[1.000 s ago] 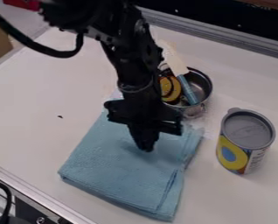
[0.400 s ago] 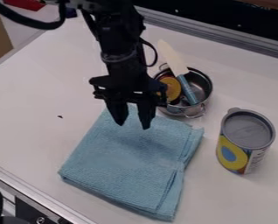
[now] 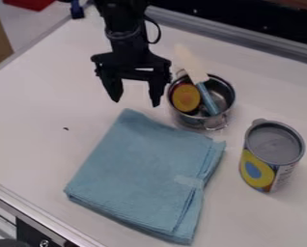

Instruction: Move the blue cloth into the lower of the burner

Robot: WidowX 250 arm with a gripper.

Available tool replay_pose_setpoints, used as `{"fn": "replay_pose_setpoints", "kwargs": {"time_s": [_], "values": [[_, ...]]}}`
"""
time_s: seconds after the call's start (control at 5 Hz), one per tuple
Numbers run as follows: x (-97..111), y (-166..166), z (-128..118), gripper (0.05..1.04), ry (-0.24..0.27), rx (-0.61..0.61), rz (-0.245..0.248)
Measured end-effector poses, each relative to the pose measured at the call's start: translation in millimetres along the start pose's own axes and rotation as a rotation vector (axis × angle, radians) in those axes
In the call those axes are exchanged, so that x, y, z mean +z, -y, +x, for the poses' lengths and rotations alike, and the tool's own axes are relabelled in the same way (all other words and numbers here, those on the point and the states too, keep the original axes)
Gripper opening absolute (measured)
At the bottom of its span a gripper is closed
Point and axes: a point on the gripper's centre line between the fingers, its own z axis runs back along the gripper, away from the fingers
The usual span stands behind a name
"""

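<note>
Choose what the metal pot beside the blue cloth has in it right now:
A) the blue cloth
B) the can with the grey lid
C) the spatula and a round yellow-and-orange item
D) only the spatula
C: the spatula leans in the metal pot with its pale blade sticking out past the rim, next to the round yellow-and-orange item.
</note>
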Motion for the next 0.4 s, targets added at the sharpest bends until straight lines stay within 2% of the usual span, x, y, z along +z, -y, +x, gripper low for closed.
{"fn": "replay_pose_setpoints", "kwargs": {"time_s": [0.2,0.4], "values": [[9.0,-1.8,29.3,0.999,0.032,0.046,0.016],[9.5,-5.4,59.5,0.999,0.084,0.098,0.044]]}}
